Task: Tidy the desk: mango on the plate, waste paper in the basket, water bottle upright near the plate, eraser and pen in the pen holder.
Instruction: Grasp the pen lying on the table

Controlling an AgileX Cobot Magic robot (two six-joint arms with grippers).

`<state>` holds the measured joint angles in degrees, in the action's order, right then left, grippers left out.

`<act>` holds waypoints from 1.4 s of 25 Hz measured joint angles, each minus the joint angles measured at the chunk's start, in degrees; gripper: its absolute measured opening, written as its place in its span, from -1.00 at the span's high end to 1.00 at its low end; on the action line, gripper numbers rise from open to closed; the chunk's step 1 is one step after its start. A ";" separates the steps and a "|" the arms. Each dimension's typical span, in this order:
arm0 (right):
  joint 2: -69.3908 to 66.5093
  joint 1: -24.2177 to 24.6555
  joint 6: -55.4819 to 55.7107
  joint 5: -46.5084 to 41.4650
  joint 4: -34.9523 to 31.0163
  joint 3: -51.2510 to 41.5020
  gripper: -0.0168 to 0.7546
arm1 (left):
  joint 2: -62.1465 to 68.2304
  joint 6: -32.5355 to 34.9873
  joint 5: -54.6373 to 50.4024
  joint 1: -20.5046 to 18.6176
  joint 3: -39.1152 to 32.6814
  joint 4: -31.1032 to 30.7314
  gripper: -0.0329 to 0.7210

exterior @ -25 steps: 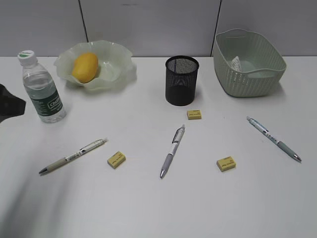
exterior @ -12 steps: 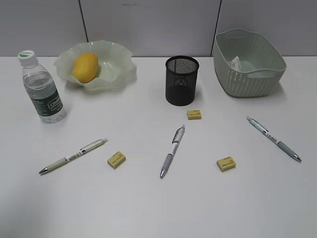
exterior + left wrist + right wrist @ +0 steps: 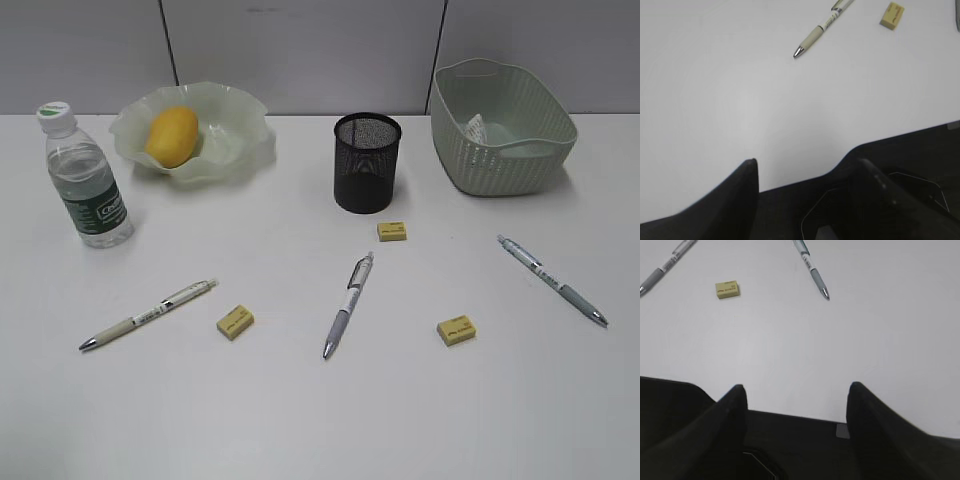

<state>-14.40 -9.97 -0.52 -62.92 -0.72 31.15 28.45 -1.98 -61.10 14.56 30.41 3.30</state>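
Both tools are raised at the near edge of the tabletop, out of the exterior view and seen only from their own wrist cameras. Left tool hangs over the edge with its dark fingers apart and nothing between them; ahead of it lie a beige pen and a yellow eraser. Right tool is posed the same way, fingers spread wide and empty, with another eraser and a blue-grey pen on the white surface beyond.

From the exterior view, the mango, smooth and yellow-orange, rests inside the wavy-rimmed pale green plate at the back left. The water bottle stands upright just left of the plate, white cap on top and dark green label facing forward. A black mesh pen holder stands at the back centre, with a third eraser just in front of it. The waste paper lies inside the pale green woven basket at the back right. A grey pen lies near the middle of the tabletop.
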 joint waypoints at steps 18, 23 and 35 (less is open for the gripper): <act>-46.20 0.00 -0.89 2.39 2.98 15.48 -0.33 | -3.08 0.00 0.00 0.03 -0.01 -0.42 -0.29; -60.76 0.00 -4.01 2.45 3.40 24.19 -0.33 | -3.08 0.00 0.00 0.03 -0.01 -0.66 -0.29; -87.91 0.00 -14.24 4.68 3.76 40.11 -0.33 | -3.08 0.00 0.00 0.03 -0.01 -0.82 -0.29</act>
<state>-102.31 -9.97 -14.75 -58.24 3.04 71.25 25.38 -1.98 -61.10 14.59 30.40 2.48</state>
